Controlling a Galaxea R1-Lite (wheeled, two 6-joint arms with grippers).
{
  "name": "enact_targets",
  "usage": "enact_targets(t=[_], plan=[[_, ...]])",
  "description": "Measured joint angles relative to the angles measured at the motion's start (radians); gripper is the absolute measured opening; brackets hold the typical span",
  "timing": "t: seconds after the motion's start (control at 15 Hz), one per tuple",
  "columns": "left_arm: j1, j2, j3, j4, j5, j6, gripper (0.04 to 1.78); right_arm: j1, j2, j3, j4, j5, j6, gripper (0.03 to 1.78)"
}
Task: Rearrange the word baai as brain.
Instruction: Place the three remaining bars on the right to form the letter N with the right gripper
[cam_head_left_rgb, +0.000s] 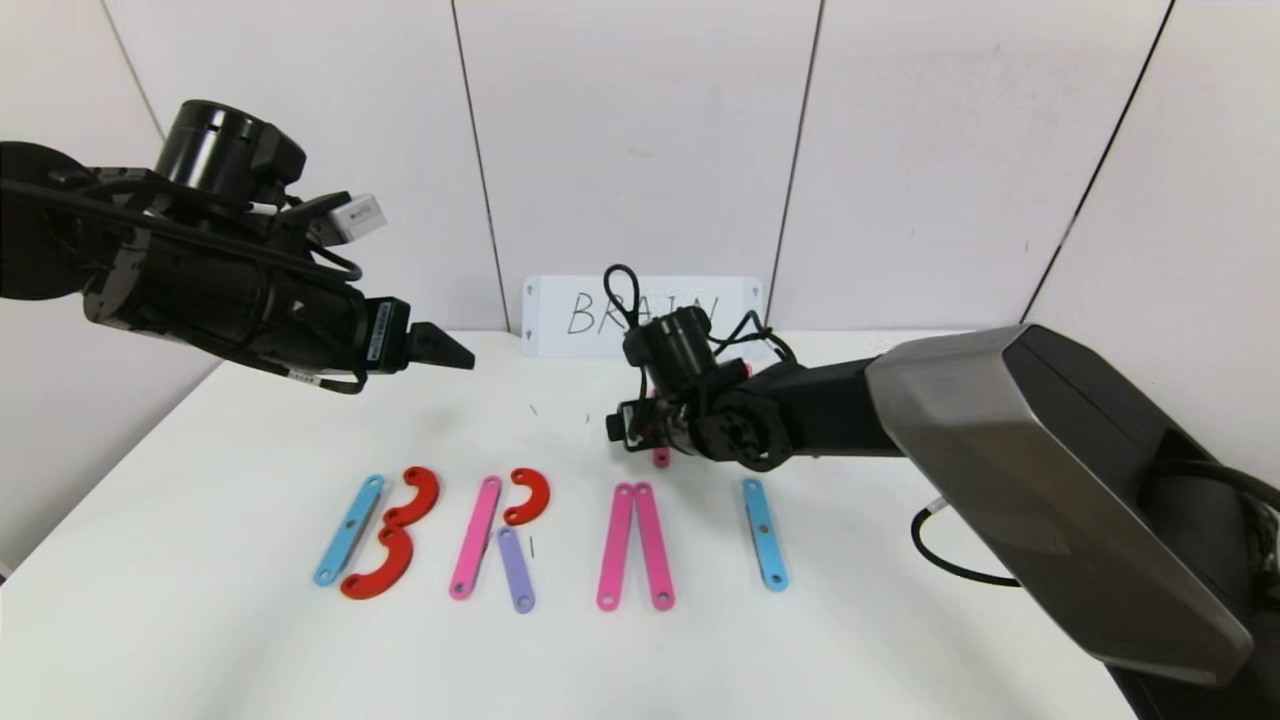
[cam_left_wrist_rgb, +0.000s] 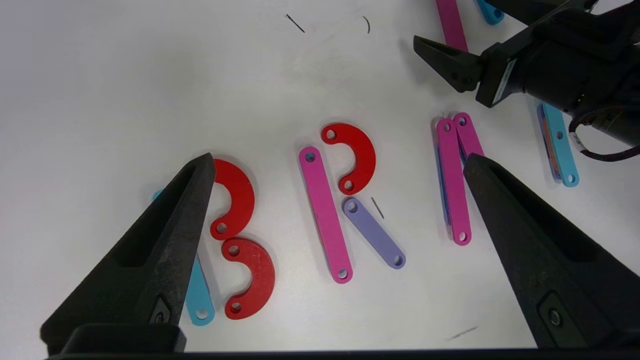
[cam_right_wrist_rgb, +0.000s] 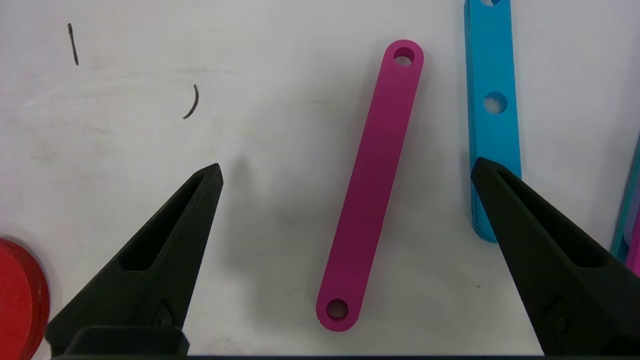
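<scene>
right hand (cam_right_wrist_rgb: 345, 172) spread wide | loose pink strip (cam_right_wrist_rgb: 370, 185) flat between fingers | left hand (cam_left_wrist_rgb: 340, 165) open above word (cam_head_left_rgb: 520, 535)

head: high, forward-down | wrists: close, downward | shared: the loose pink strip

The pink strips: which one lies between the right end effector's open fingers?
The lone pink strip behind the letter row, beneath the right end effector; most other pink strips already form letters.

Setting was a robot test lab: bare white table (cam_head_left_rgb: 200, 640) boxed in by plain white wall panels (cam_head_left_rgb: 640, 150), 2 black robot arms over it, a handwritten "BRAIN" card (cam_head_left_rgb: 560, 315) propped against the back panel.
</scene>
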Motion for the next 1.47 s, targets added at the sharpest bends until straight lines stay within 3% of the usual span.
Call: enact_targets(t=[0.47, 0.6, 0.8, 1.07, 1.2, 1.47], plan=[[-0.004, 0.012, 0.001, 0.000, 0.000, 0.000, 1.74, 0.005, 0.033, -0.027, 0.001, -0.006, 0.013, 1.73], [-0.007, 0.014, 0.001, 0.000, 0.000, 0.000, 1.74, 0.005, 0.036, -0.027, 0.000, -0.006, 0.011, 1.64], [-0.009, 0.017, 0.002, 0.000, 0.000, 0.000, 1.74, 0.005, 0.042, -0.037, 0.000, -0.006, 0.011, 1.31], [-0.009, 0.018, 0.002, 0.000, 0.000, -0.001, 1.74, -0.002, 0.047, -0.046, 0.001, -0.006, 0.011, 0.58], [-0.008, 0.018, 0.001, 0.000, -0.001, -0.003, 1.74, -0.005, 0.048, -0.047, 0.001, -0.006, 0.012, 0.33], [-0.009, 0.017, 0.001, 0.000, -0.001, -0.003, 1.74, -0.007, 0.049, -0.047, 0.002, -0.006, 0.012, 0.27]])
